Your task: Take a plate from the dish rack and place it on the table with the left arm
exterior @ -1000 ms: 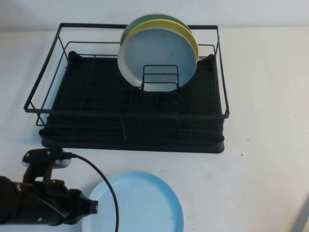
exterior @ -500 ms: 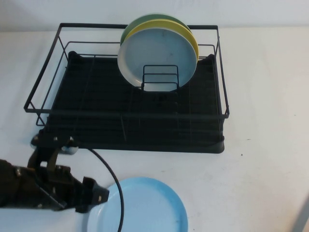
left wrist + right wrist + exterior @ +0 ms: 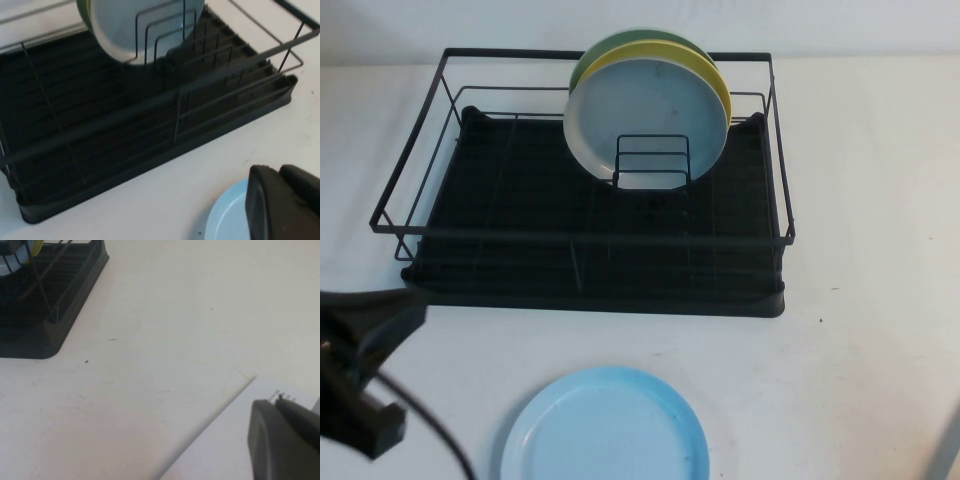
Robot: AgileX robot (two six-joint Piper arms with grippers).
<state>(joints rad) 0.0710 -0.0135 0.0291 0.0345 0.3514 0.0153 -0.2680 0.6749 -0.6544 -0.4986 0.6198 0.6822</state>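
The light sky-blue plate (image 3: 605,428) lies flat on the white table (image 3: 860,250) in front of the dish rack (image 3: 590,250). It also shows in the left wrist view (image 3: 225,220). My left arm (image 3: 360,365) is a dark shape at the near left, apart from the plate. My left gripper (image 3: 278,173) is shut and empty, high above the table, left of the plate. My right gripper (image 3: 278,403) is shut and empty over the table's right side, far from the rack.
The rack's wire holder (image 3: 653,160) keeps a pale grey-white plate (image 3: 645,110) upright, with a yellow plate (image 3: 712,75) and a green one (image 3: 590,55) behind it. A white sheet (image 3: 220,440) lies under the right gripper.
My left arm has drawn back to the left and risen toward the camera, away from the blue plate. The plate stays flat on the table.
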